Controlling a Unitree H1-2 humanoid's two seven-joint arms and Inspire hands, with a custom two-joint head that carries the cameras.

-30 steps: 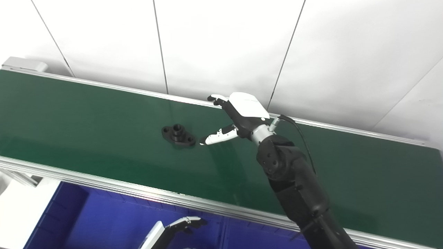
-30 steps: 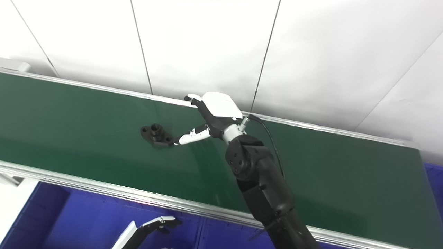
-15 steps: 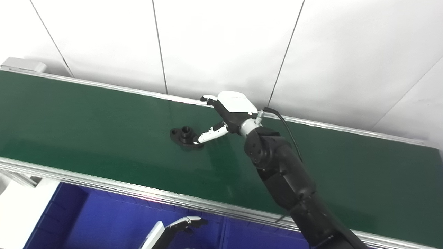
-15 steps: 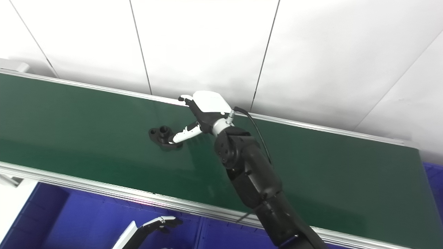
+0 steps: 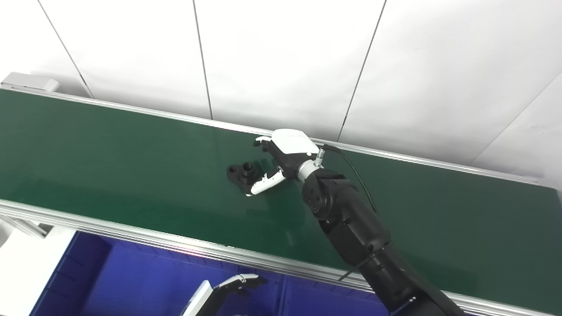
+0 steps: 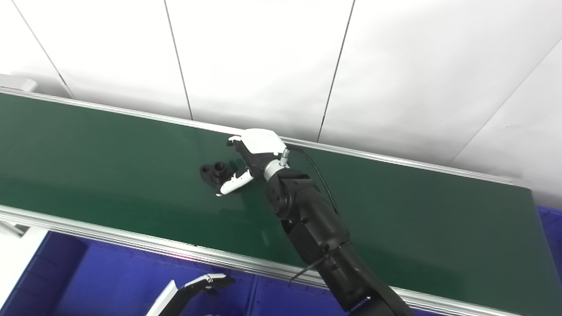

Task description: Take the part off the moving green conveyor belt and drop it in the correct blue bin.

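A black flanged part (image 5: 242, 172) with a raised round boss lies on the green conveyor belt (image 5: 109, 153), near the middle. My right hand (image 5: 281, 156) is low over the belt, open, fingers and thumb apart around the part's right end. Its white thumb tip (image 5: 259, 188) is at the part's near right edge. The same hand shows in the right eye view (image 6: 252, 151), with the part (image 6: 216, 172) to its left. My left hand (image 5: 232, 285) is low at the bottom edge over the blue bin (image 5: 109, 281), fingers slightly curled, holding nothing.
The belt's aluminium front rail (image 5: 131, 235) runs between the belt and the blue bins below. A divider (image 5: 283, 296) splits the bins. A white wall stands behind the belt. A white surface (image 5: 22, 259) sits at the bottom left.
The part has travelled right along the belt. My right hand has moved left and lowered, so its fingers and thumb now bracket the part's right end. The left hand has not moved.
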